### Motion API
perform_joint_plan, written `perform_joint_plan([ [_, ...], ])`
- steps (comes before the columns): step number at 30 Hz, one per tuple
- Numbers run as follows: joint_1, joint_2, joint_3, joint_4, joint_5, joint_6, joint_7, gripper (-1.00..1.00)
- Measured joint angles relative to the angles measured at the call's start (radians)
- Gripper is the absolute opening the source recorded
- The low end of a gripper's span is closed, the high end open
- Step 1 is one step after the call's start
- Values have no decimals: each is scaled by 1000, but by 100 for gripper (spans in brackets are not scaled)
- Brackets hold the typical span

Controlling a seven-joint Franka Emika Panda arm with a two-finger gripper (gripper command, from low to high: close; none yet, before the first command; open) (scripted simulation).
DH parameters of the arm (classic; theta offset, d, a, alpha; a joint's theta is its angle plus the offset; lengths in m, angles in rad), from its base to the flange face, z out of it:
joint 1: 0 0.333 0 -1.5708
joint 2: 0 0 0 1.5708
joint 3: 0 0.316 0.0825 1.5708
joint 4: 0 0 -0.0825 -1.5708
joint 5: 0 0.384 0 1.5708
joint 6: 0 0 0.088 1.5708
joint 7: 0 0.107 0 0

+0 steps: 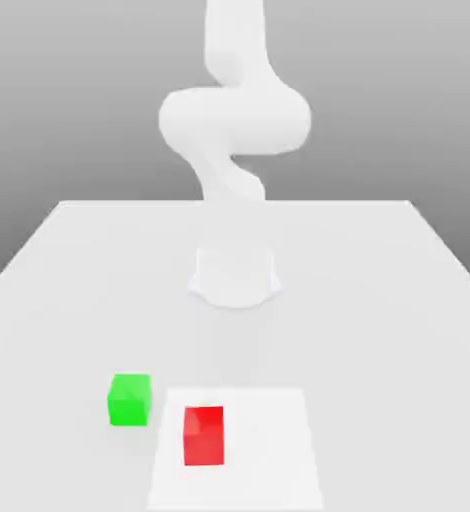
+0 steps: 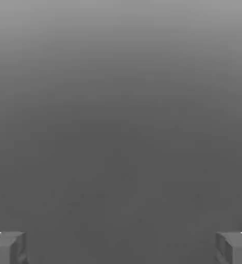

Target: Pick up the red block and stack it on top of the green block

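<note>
Reach not yet begun; gripper (image 2: 121,247) empty, fingers wide apart.
The red block (image 1: 204,435) sat on the table (image 1: 399,290), just beside the green block (image 1: 130,399), apart from it; the next move probably called for descending over the red.

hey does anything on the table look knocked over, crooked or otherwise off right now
Nothing stands out. The red block and green block both sit flat on the table, apart from each other, red to the exterior view's right.
</note>
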Motion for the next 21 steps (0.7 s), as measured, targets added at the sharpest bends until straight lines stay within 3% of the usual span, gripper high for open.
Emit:
perform_joint_plan([
  [21,-7,768,-72,-323,20,399,-140,0],
])
